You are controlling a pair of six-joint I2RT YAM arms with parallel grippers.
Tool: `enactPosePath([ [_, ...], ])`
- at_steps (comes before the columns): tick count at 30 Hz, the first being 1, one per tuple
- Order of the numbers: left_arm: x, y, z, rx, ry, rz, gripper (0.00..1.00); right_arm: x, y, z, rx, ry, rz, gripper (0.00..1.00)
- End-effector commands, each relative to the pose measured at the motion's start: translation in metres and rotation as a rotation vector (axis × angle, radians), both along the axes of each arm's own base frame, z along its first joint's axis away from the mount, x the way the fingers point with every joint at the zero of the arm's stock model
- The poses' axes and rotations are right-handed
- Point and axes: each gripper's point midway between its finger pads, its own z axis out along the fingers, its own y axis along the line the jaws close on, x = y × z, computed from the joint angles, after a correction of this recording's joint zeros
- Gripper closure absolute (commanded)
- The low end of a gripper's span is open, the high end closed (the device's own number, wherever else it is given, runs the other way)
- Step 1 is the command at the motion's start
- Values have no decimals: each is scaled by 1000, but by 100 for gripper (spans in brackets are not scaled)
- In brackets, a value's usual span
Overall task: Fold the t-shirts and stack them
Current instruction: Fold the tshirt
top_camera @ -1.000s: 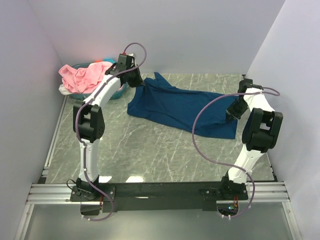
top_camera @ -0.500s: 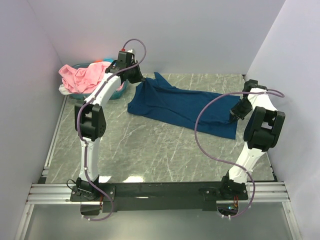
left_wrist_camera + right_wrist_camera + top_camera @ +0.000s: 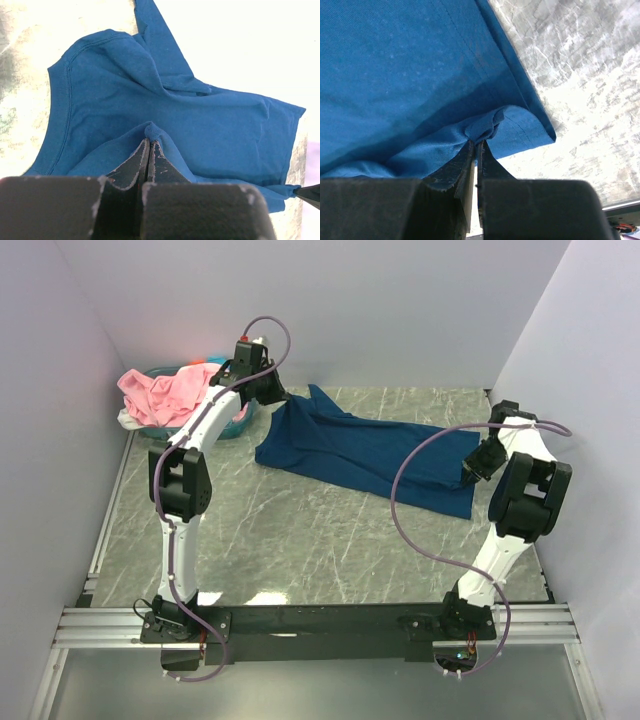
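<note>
Top view: the blue t-shirt (image 3: 360, 455) lies lengthwise rightward from the teal basket (image 3: 238, 424), with the left gripper (image 3: 283, 403) at its basket-side end and the right gripper (image 3: 468, 478) at its far end.
Left wrist: jaws clamp a fold.
Right wrist: jaws clamp the hem.

A grey-green, marble-patterned table (image 3: 300, 530) fills the middle of the frame, walled in on three sides. A blue t-shirt (image 3: 370, 455) lies spread across its upper middle, running from upper left down to the right, its middle resting on the surface and both ends drawn up off it. A teal basket (image 3: 236, 426) stands on the table's upper left corner.
</note>
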Motion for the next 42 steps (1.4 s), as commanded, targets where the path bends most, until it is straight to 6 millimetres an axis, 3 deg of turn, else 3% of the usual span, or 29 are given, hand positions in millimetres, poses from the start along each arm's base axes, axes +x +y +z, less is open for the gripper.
enactPosePath([
  [1,13,4,11,-14,-48,34,100,17,-9,3,-8,-33,-9,100],
  [11,18,5,2,-36,-34,44,100,28,-13,-3,-10,-37,-13,100],
  [19,32,-14,11,-110,-83,-25,100,35,-13,-6,5,-44,-16,100],
  [20,34,-16,3,-110,-73,-30,100,36,-13,-7,6,-42,-16,100],
  [30,40,-36,-3,-171,-111,-126,100,35,-12,-13,10,-34,-17,100],
  [38,48,-35,-1,-193,-131,-78,100,34,-14,-9,-7,-41,-25,99],
  [40,49,-36,6,-210,-151,-75,99,38,-13,-4,-5,-64,-21,90],
  [42,52,-39,14,-231,-185,-86,87,42,-14,3,-5,-97,-19,79],
])
